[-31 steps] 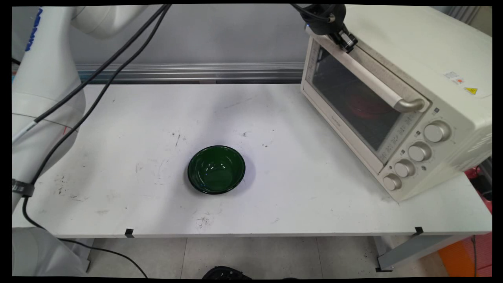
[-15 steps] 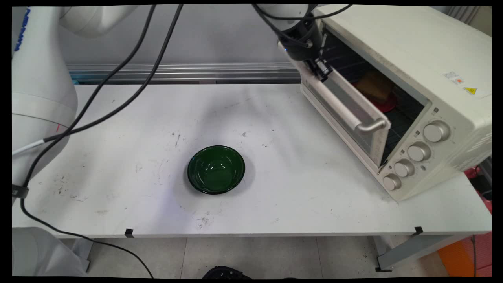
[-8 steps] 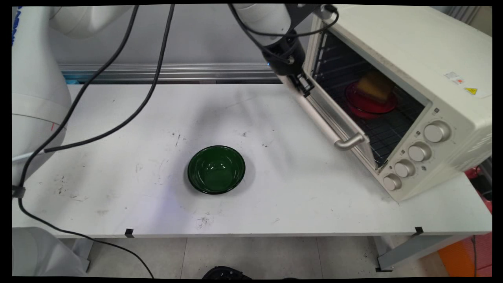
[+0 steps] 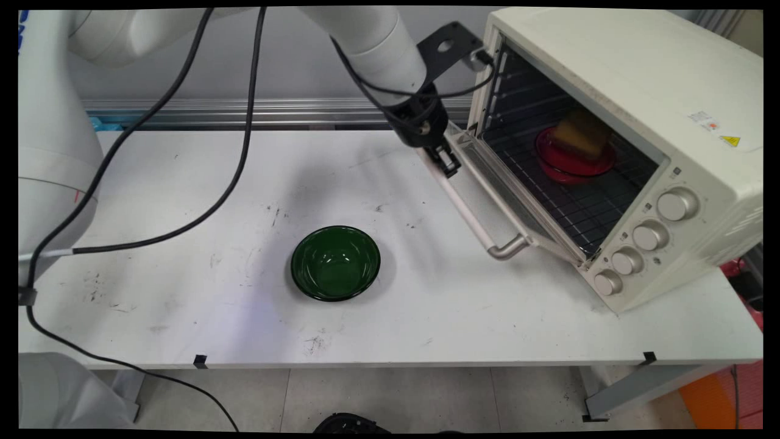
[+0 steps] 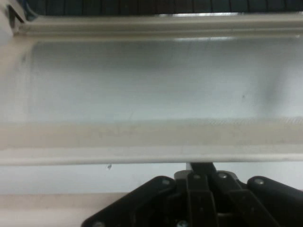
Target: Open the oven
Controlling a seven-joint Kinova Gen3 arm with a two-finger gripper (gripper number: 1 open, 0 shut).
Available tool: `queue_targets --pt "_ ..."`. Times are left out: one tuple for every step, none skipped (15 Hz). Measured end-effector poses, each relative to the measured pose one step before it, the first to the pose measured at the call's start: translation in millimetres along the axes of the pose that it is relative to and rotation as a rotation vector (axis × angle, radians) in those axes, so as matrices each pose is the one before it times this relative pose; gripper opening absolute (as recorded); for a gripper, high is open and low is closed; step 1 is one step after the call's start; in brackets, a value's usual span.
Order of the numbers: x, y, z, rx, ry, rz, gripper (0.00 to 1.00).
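white table (image 4: 183,201): pincer (image 4: 448,160) closed against oven door handle (image 4: 469,210); green bowl (image 4: 335,263) empty.

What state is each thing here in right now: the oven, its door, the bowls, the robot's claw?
Toaster oven: open, interior showing.
Oven door: swung partway down.
Door handle: gripper at its far end.
Gripper: shut, against the door handle.
Red bowl: on the oven rack, holding a yellowish block.
Green bowl: upright on the table, empty.
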State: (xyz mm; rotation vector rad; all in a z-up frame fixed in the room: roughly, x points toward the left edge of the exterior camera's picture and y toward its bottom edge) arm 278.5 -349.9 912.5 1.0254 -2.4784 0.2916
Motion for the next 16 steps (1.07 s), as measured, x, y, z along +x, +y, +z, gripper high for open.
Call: queue_targets --pt "-4.80 0.04 2.58 0.00339 -0.00197 0.00283 0.00" --pt "-5.66 0.08 3.01 0.00427 -0.00050 0.00288 0.00" --pt "-5.45 0.27 2.89 0.00401 0.00014 0.00267 0.00" --pt "-4.61 0.42 2.37 0.00319 0.00032 0.00237 0.00" --pt "-5.27 0.74 2.41 0.00314 0.00086 0.00286 0.00" --pt "-4.23 0.53 1.74 0.00298 0.00114 0.00225 0.00" --pt "-2.61 0.40 0.95 0.00204 0.00149 0.00169 0.00" --pt "-3.93 0.52 1.09 0.00335 0.00162 0.00266 0.00" --pt "-2.55 0.38 0.48 0.00234 0.00093 0.00235 0.00" --pt "-3.80 0.56 0.50 0.00320 0.00119 0.00339 0.00" --pt "-2.50 0.48 0.21 0.00155 0.00068 0.00244 0.00" --pt "-4.33 0.70 -0.13 0.00382 0.00180 0.00363 0.00" --pt "-4.33 0.58 -0.58 0.00468 0.00254 0.00303 0.00" --pt "-3.93 0.57 -1.06 0.00456 0.00363 0.00200 0.00" --pt "-4.45 0.78 -1.11 0.00450 0.00433 0.00200 0.00" --pt "-4.19 0.86 -1.15 0.00347 0.00371 0.00191 0.00"
